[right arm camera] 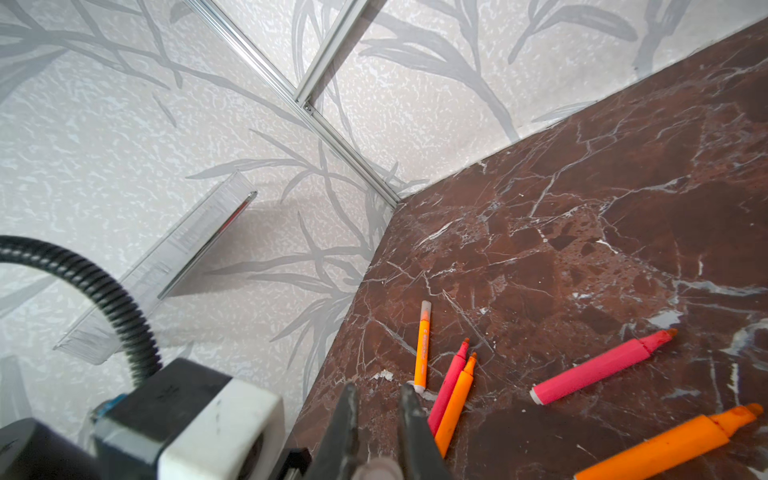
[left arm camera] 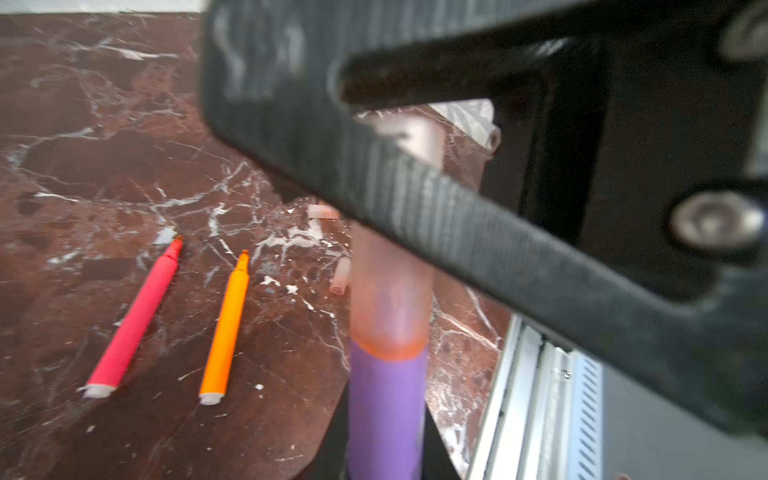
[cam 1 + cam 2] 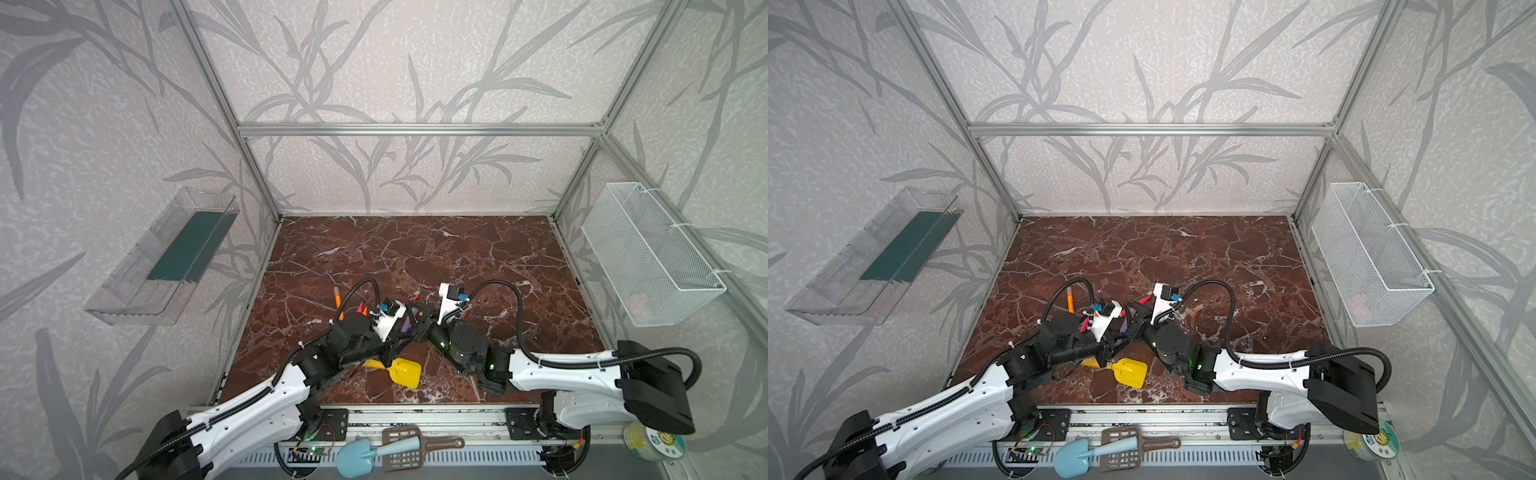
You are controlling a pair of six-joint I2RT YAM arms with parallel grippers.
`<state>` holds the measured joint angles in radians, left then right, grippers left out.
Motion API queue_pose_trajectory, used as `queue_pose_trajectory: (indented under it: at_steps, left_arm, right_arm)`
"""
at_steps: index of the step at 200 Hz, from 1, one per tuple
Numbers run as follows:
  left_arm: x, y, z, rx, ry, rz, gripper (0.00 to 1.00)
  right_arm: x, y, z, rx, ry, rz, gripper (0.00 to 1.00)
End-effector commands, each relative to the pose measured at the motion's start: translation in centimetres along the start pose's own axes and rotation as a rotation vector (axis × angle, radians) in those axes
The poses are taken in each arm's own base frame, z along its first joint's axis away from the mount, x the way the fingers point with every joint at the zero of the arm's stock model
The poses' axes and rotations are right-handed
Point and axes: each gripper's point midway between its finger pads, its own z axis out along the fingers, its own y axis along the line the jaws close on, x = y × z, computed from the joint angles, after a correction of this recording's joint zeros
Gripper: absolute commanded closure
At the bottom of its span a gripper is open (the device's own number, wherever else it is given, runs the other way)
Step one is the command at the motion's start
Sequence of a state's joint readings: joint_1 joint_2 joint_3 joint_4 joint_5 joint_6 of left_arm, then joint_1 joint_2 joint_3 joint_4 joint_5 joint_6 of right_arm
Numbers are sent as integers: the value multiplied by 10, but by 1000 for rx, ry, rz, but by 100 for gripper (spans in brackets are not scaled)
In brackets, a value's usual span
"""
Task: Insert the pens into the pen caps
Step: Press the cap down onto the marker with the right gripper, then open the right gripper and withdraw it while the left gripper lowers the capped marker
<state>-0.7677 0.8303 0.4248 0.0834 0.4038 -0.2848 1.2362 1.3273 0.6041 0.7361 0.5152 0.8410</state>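
My left gripper [image 2: 384,461] is shut on the purple pen [image 2: 386,407]. A translucent pen cap [image 2: 390,291] sits over that pen's tip. My right gripper [image 1: 376,415] is shut on this cap [image 1: 378,467], and its black fingers [image 2: 415,199] cross it. In both top views the two grippers [image 3: 401,332] [image 3: 419,318] meet mid-table. On the table lie a capped orange pen [image 1: 423,349], a red-pink pen [image 1: 602,368] and other orange and red-pink pens [image 2: 226,328]. Two loose caps [image 2: 340,280] lie nearby.
A yellow toy shovel [image 3: 401,372] lies just in front of the grippers. A wire basket [image 3: 652,253] hangs on the right wall and a clear tray [image 3: 162,257] on the left wall. A blue shovel [image 3: 357,455] and a brown scoop lie beyond the front rail.
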Motion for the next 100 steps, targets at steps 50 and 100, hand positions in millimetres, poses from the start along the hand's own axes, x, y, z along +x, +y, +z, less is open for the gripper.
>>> queue_pose_trajectory:
  at_steps: [50,100]
  left_arm:
    - [-131,35,-47,-166,-488,-103,100]
    - [-63,61,-26,-240,-301,-123,100]
  right_arm:
    - [96,-5,-42,-64,374,-168,100]
    - [12,-28,-64,132,142,-270,40]
